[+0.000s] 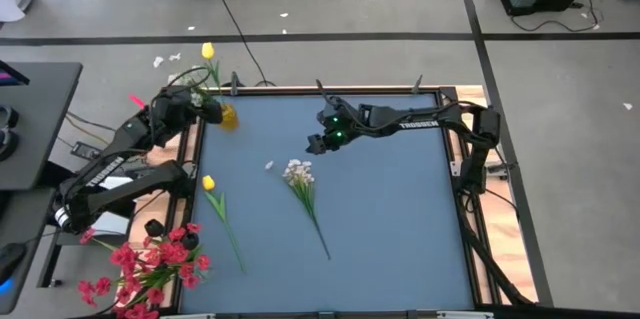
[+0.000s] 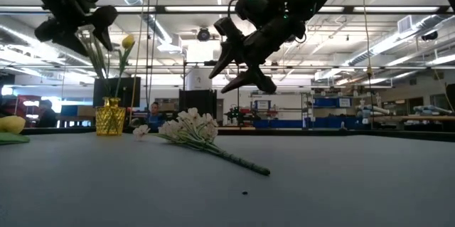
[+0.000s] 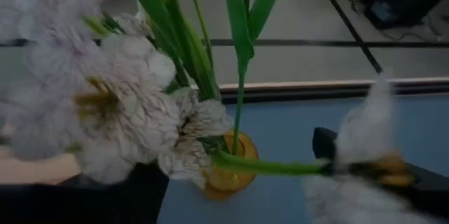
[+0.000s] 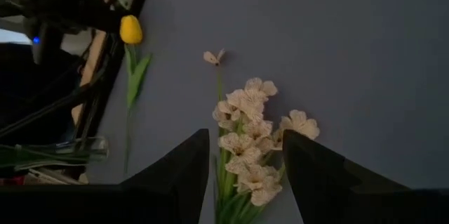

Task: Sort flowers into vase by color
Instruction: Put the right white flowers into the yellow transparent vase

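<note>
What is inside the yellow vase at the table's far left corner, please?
The yellow vase holds one yellow bud on a green stem with long leaves, and white flowers on green stems. The left gripper hovers over it, hiding the mouth from above, but the left wrist cam shows several stems inside.

So the left arm is folded in from the left edge of the desk (image 1: 400, 259), elbow low and forearm angled up toward the far left corner, with the left gripper (image 1: 205, 107) held high off the surface there. Can't really make out what its fingers are doing, the wrist cam is too cluttered. The right arm stretches in from the right side along the far edge, reaching out toward the middle, wrist bent down. The right gripper (image 2: 238, 67) hangs in the air above the desk, fingers (image 4: 175, 175) spread apart, nothing between them.
</note>
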Motion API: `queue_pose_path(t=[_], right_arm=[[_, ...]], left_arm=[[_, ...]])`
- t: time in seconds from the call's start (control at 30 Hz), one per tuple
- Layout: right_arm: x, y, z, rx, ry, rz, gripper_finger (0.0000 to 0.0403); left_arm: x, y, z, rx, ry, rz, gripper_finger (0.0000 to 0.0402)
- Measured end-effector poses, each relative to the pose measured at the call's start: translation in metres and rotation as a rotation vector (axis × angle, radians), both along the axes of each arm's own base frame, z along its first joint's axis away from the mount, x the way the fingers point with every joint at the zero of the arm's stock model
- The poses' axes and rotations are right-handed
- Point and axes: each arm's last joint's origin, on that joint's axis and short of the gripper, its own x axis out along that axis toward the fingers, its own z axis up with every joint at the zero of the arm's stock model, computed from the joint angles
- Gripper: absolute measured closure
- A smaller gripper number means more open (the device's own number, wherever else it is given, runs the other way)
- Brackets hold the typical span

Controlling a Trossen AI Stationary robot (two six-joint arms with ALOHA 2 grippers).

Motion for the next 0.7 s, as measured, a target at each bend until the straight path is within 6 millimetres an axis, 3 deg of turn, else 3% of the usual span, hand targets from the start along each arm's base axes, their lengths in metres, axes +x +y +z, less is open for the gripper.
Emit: queue_pose_path(t=[0.37, 0.53, 0.7], right_arm=[[-0.004, 0.004, -0.005, -0.015, 0.062, 0.035, 0.0213], [-0.003, 0.007, -0.005, -0.012, 0.071, 0.038, 0.0213], [-0.003, 0.010, -0.005, -0.023, 0.075, 0.033, 0.0213]], left_arm=[[-0.009, -0.012, 0.036, -0.049, 0.003, -0.051, 0.0047], [-0.016, -0.022, 0.053, -0.192, 0.051, -0.119, 0.0047], [-0.012, -0.026, 0.050, -0.350, 0.024, -0.177, 0.0047]])
